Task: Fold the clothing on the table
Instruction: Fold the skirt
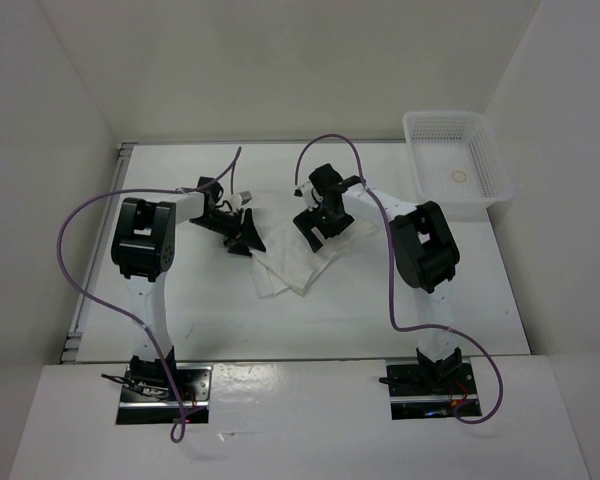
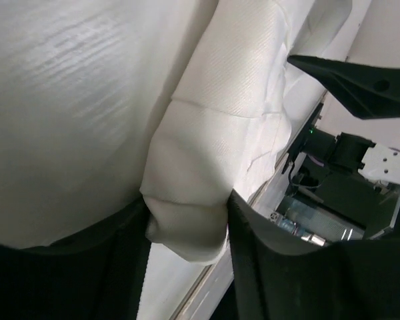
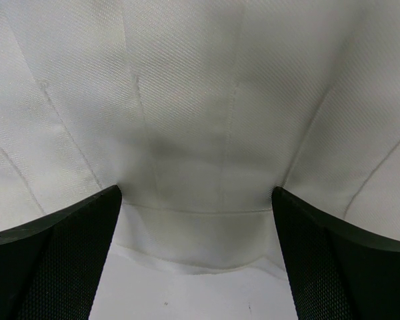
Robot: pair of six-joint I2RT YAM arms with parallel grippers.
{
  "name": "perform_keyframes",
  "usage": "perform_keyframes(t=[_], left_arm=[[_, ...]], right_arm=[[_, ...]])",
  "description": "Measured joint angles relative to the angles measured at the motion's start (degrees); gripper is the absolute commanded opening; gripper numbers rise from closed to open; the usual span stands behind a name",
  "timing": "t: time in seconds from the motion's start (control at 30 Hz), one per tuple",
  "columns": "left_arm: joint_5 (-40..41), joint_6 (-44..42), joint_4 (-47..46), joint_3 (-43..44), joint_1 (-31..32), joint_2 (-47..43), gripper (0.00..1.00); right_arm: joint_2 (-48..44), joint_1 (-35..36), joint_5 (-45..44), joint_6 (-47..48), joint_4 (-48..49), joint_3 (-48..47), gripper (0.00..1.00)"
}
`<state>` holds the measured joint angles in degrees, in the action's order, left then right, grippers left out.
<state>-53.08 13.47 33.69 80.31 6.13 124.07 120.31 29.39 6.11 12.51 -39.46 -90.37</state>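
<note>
There is one container, a white plastic mesh basket, which stands at the far right corner of the tabletop. Inside it lies only one small thing, a pale orange ring, flat on the bottom. I cannot find any brand, label or writing that can be read, neither on the basket nor on the fabric.

The clothing, a white skirt of thin fabric, lies in the middle of the tabletop between the two arms, well apart from the basket. It is partly folded, and its near corner points toward the arm bases.

The left end effector is at the left edge of the clothing. In the left wrist view a thick fold of the white fabric sits between its two dark fingers and touches both, so this end effector grips the clothing.

The right end effector is over the far right part of the clothing. In the right wrist view its fingers stand wide apart over the pleated fabric, and it holds nothing.
</note>
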Motion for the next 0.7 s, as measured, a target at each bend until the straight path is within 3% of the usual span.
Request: perform_keyframes(t=[0.07, 0.1, 0.33, 0.7], left_arm=[[1.68, -0.02, -0.66, 0.15, 0.11, 0.13, 0.42], [2.56, -0.07, -0.81, 0.22, 0.13, 0.17, 0.31], [8.35, -1.95, -0.52, 2.45, -0.70, 0.22, 0.00], [20.06, -7.34, 0.39, 14.56, -4.44, 1.88, 0.01]], right_arm=[[-0.04, 0.00, -0.04, 0.00, 0.00, 0.00, 0.97], [-0.09, 0.00, -0.07, 0.00, -0.02, 0.02, 0.97], [-1.05, 0.00, -0.13, 0.00, 0.02, 1.03, 0.97], [-1.49, 0.04, -1.40, 0.00, 0.07, 1.07, 0.97]])
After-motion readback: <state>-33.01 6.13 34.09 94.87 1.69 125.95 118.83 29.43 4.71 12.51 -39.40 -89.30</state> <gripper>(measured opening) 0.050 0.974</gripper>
